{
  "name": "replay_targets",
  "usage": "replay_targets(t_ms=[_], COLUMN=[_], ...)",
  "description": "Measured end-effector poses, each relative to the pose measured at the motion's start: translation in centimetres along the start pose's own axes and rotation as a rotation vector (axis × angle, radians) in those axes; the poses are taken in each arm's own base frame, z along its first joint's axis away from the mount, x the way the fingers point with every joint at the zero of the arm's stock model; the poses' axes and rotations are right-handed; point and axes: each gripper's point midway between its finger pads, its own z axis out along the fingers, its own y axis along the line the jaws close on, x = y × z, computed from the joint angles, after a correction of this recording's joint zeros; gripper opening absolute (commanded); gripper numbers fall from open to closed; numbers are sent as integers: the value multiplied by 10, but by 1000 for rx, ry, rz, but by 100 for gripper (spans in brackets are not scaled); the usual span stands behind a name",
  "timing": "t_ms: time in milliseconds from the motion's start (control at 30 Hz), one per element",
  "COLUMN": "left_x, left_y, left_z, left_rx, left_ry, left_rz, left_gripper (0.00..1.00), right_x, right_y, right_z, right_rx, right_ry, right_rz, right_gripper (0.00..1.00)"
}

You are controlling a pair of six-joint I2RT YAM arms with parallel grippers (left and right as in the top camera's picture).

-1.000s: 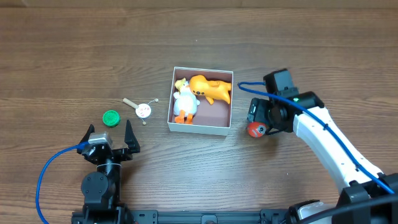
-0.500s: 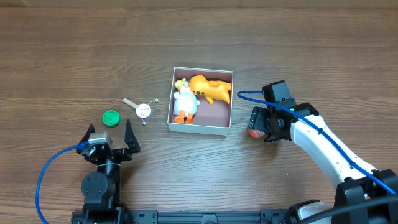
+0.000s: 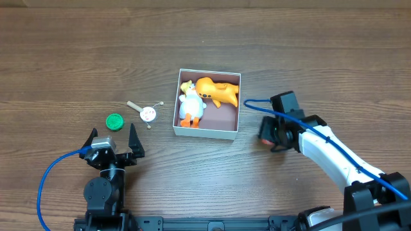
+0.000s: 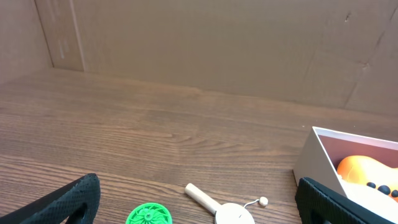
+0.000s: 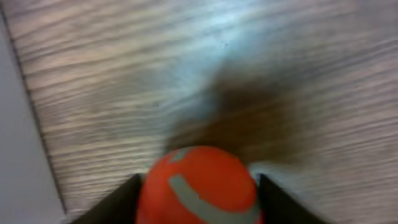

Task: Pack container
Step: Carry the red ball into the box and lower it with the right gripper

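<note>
The container (image 3: 205, 133), a square white-walled box with a mauve inside, stands mid-table and holds a white duck toy (image 3: 191, 106) and an orange toy (image 3: 218, 92). Its wall also shows in the left wrist view (image 4: 308, 163). My right gripper (image 3: 265, 133) is just right of the box, down over a red ball (image 5: 198, 186) with a grey stripe. Its two fingers press the ball's sides. From overhead only a red sliver (image 3: 261, 136) shows. My left gripper (image 3: 113, 142) is open and empty at the front left, also seen in the left wrist view (image 4: 199, 183).
A green ridged disc (image 3: 114, 121) and a small wooden drum on a stick with bead strings (image 3: 147, 113) lie left of the box, ahead of my left gripper. Both show in the left wrist view: the disc (image 4: 148, 215), the drum (image 4: 231, 214).
My right gripper has come down and forward over the red ball, which now is almost hidden from overhead. The left arm, the box and the toys have not moved.
</note>
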Motion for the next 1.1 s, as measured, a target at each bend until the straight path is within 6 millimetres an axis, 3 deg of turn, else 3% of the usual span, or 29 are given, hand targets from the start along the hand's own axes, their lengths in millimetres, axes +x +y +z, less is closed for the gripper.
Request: replay_targets(t_ms=[67,267,367,567,733,833,967,1100], left_x=[0,0,0,0,0,0,0,0], left_y=[0,0,0,0,0,0,0,0], left_z=[0,0,0,0,0,0,0,0], left_rx=[0,0,0,0,0,0,0,0], left_ry=[0,0,0,0,-1,0,0,0], left_rz=[0,0,0,0,0,0,0,0], left_gripper=[100,100,100,100,100,100,100,100], right_x=[-1,1,-9,-59,-65,-53,-33,-19], right_y=[-1,-5,-1,52,105,131,152,169], right_z=[0,-10,-32,-111,-160,-170,-171,-157], right_rx=[2,43,78,1,-94,-139,-168,-170], right_ry=[-3,33,57,-56,-136,-157,-147,-117], right_rz=[1,-1,-6,-100,-251,-353,-443,-508], right_gripper=[4,4,4,4,4,4,4,4])
